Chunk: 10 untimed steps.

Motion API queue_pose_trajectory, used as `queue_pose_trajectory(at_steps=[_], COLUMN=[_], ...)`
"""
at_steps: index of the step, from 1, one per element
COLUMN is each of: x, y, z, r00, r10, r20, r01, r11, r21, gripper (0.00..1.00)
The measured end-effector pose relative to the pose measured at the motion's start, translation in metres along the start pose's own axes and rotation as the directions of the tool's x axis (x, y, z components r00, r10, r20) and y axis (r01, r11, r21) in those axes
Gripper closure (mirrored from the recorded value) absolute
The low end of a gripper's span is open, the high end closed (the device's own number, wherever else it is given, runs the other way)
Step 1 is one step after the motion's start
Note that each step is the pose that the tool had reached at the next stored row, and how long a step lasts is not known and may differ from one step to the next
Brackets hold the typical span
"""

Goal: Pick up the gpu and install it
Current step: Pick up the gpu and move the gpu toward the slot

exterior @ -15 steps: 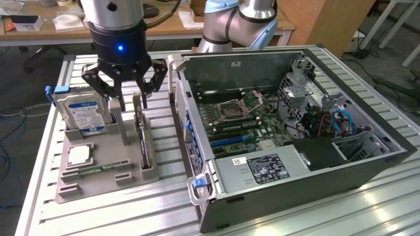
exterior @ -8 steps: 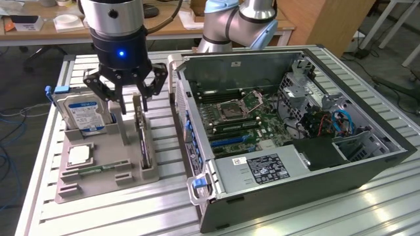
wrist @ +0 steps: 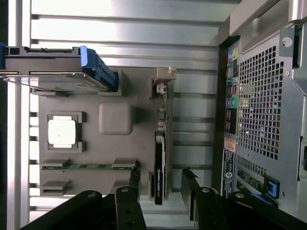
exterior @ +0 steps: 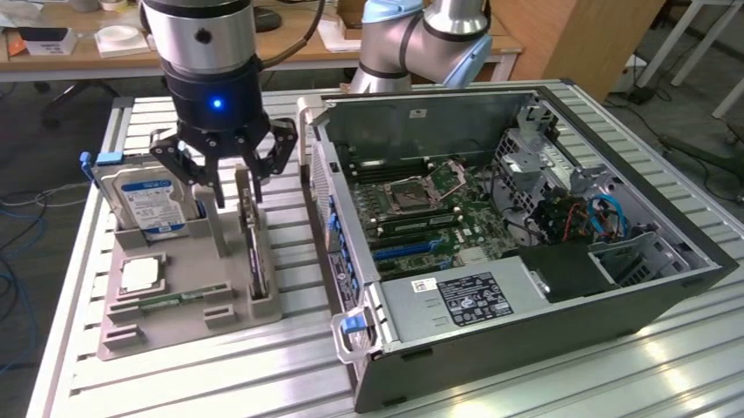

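Observation:
The gpu (exterior: 253,248) stands on edge in a slot of the grey parts holder (exterior: 221,292), at the exterior view's left of the open computer case (exterior: 511,218). In the wrist view the gpu (wrist: 160,158) is a thin dark edge with a silver bracket at one end. My gripper (exterior: 233,185) hangs open just above the card's far end. Its black fingers (wrist: 135,184) stand on either side of the card's edge, apart from it. The gripper (wrist: 162,186) holds nothing.
A silver hard drive with a blue label (exterior: 145,200) stands upright in the holder beside the gripper. A processor chip (exterior: 139,274) and a green memory stick (exterior: 163,302) lie in the holder's front pockets. The case's motherboard (exterior: 424,213) lies exposed. A second arm (exterior: 413,39) stands behind.

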<state>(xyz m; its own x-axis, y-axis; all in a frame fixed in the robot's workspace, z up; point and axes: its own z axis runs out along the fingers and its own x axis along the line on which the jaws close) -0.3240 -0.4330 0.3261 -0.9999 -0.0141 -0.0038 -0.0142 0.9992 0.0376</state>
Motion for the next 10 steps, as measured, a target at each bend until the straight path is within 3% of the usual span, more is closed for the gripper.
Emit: queue_pose_trajectory(at_steps=[10], x=[-0.0002], y=[-0.0011], z=[0.007], r00=[1.0], r10=[0.0], r20=[0.0001], r01=[0.0], r11=[1.0], r21=[0.0], gripper=[0.53])
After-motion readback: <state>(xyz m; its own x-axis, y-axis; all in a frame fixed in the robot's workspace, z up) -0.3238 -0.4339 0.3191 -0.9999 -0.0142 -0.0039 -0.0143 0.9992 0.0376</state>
